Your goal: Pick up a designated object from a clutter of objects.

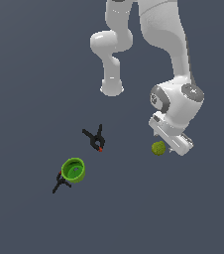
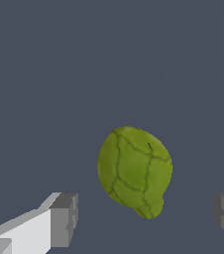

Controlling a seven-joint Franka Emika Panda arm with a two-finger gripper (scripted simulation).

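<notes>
Gripper (image 1: 172,147) hung over the olive ball (image 1: 158,148), fingers spread wide, nothing held. In the wrist view the ball (image 2: 135,171) sat between the two grey fingertips (image 2: 64,220), clear gaps on both sides, no contact, and it lay nearer one finger than the other, so not quite centred. The ball looked lumpy, with a small nub at one end and crack-like lines on a dull skin.

The ball rested on the counter (image 1: 29,74) at the exterior view's right, just beside the gripper body and well apart from the rest of the clutter. The green cup (image 1: 74,169) stood at the exterior view's left, touching or nearly touching one black clamp (image 1: 61,182); the other clamp (image 1: 96,138) lay between the cup and the ball, apart from both.

Step in hand, as judged: final alignment and descent before the pinch. To do it well, shift so the ball sat midway between the fingers, then lower until the pads reached its widest part, not the nub. Closing off-centre would likely push the ball sideways and let it roll, since it is round and loose. Closing too high risked squeezing it out downward. Close slowly and evenly, then lift straight up. No neighbours were near enough to get in the way. How far the fingertips stood above the counter could not be told.
</notes>
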